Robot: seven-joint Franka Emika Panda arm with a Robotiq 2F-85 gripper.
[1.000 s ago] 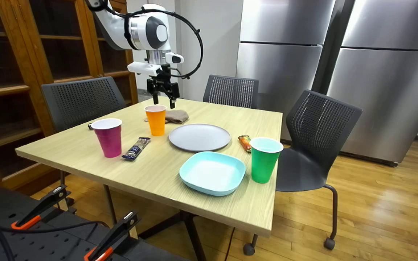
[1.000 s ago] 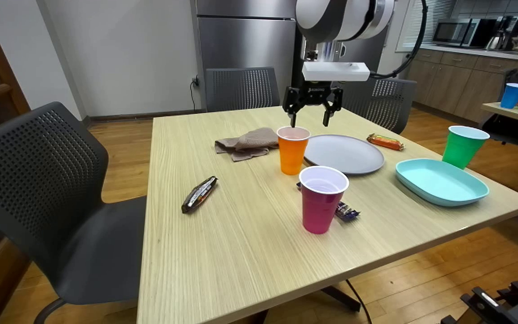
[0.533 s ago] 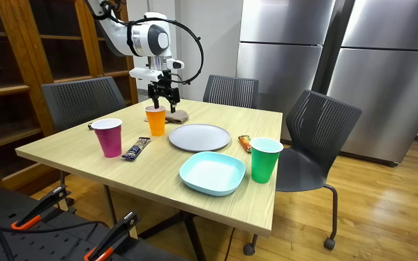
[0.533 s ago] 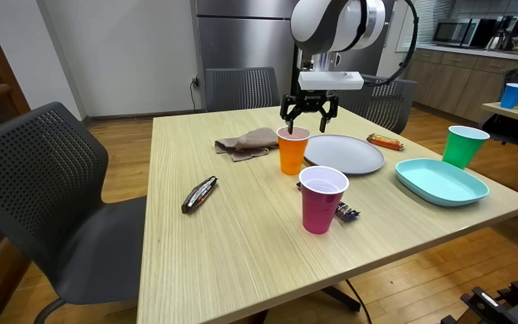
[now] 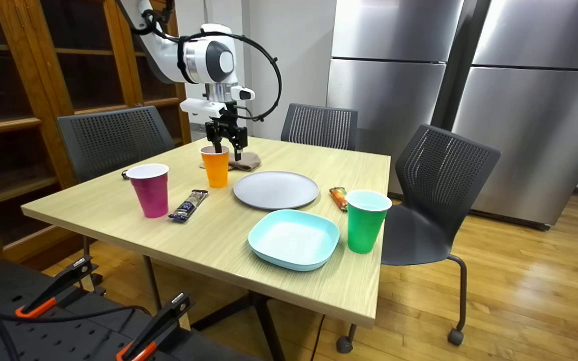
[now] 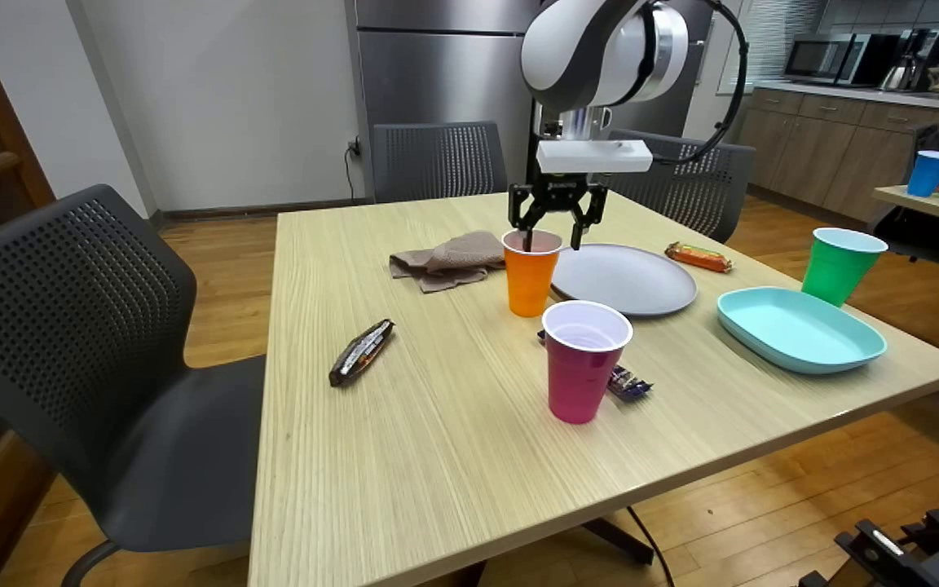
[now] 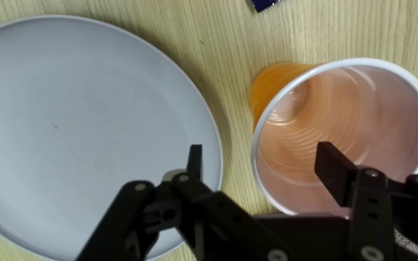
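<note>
- As the wrist camera looked down, the orange cup stood upright on the pale table, just beside the grey plate and near a brown cloth.
- Gripper: fingers spread, nothing grasped. One finger hung inside the cup's mouth, its mate outside, above the plate's edge; in the wrist view a gap showed between each fingertip and the white rim.
- Weight: judged light. Looked like thin plastic; only base and ringed wall showed inside, though the finger hid part.
- Stiffness: walls probably gave easily; a hard pinch risked a dent or crack. The rim seemed the stiffest part.
- Surface: smooth and tapering towards the base, so likely a little slippery under a weak grip.
- Best hold, by eye: one wall, just under the rim, a finger each side, moderate pressure. The mouth looked too broad for those fingers to straddle. A pinch on one wall would probably have let the cup tilt slightly.
- Neighbours: wrapped bar near, purple cup farther off.
</note>
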